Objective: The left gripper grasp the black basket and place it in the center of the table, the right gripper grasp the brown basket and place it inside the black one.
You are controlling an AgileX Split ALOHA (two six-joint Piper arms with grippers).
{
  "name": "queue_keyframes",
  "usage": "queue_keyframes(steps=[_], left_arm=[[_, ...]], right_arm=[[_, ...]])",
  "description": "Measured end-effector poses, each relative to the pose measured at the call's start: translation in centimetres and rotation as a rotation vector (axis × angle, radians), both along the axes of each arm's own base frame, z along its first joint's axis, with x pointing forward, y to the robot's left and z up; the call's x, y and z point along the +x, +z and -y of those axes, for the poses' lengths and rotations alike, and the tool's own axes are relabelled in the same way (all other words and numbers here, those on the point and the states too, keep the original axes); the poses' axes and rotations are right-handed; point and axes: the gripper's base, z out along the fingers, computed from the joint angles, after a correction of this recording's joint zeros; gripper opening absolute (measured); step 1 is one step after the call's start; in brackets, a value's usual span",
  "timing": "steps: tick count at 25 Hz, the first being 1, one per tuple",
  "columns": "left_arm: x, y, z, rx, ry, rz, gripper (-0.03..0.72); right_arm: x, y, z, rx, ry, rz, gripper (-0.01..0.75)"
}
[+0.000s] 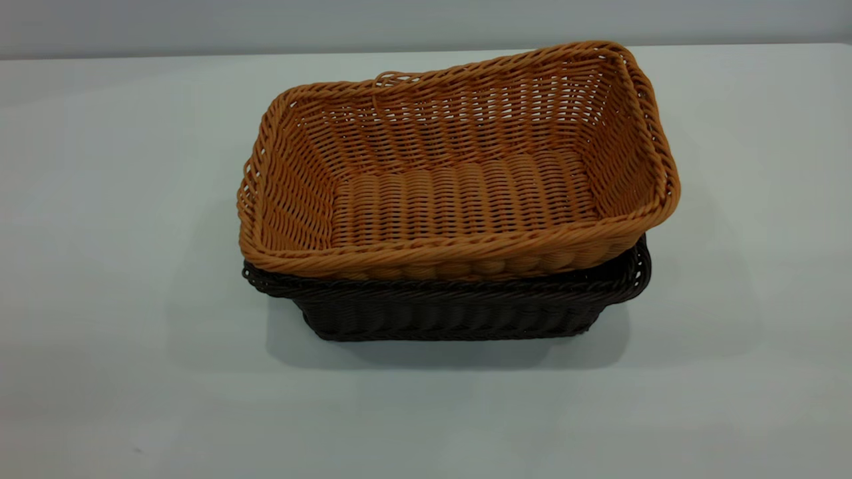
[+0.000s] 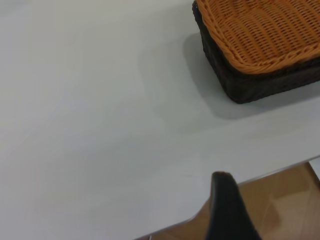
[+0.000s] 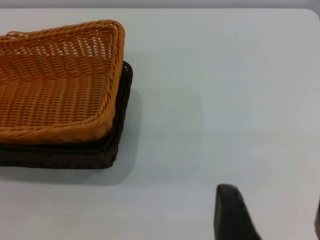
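Observation:
The brown basket (image 1: 459,193) sits nested in the black basket (image 1: 452,313) at the middle of the table (image 1: 106,199). It lies tilted, its right end riding higher above the dark rim. Neither gripper appears in the exterior view. The left wrist view shows the stacked pair far off, brown basket (image 2: 265,30) over black basket (image 2: 260,85), with my left gripper (image 2: 272,200) back near the table edge; one finger (image 2: 227,210) shows. My right gripper (image 3: 274,200) hangs open over bare table, apart from the brown basket (image 3: 55,95) and black basket (image 3: 65,155). Nothing is held.
White tabletop surrounds the baskets on all sides. The table's edge (image 2: 260,175) and brown floor (image 2: 285,210) beyond it show in the left wrist view. A grey wall (image 1: 426,23) runs behind the far edge.

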Motion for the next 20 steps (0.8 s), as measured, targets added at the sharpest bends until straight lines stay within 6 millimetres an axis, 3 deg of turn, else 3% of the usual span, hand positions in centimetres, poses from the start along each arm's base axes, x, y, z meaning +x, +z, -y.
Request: queue_keyframes(steps=[9, 14, 20], left_arm=[[0.2, -0.1, -0.8, 0.003, 0.119, -0.011, 0.393], [0.2, -0.1, -1.5, -0.029, 0.243, -0.021, 0.393], [0.2, -0.1, -1.6, -0.035, 0.253, -0.02, 0.393]], right_arm=[[0.0, 0.0, 0.0, 0.0, 0.0, 0.0, 0.239], [0.0, 0.0, 0.0, 0.0, 0.0, 0.0, 0.236], [0.0, 0.0, 0.0, 0.0, 0.0, 0.0, 0.237]])
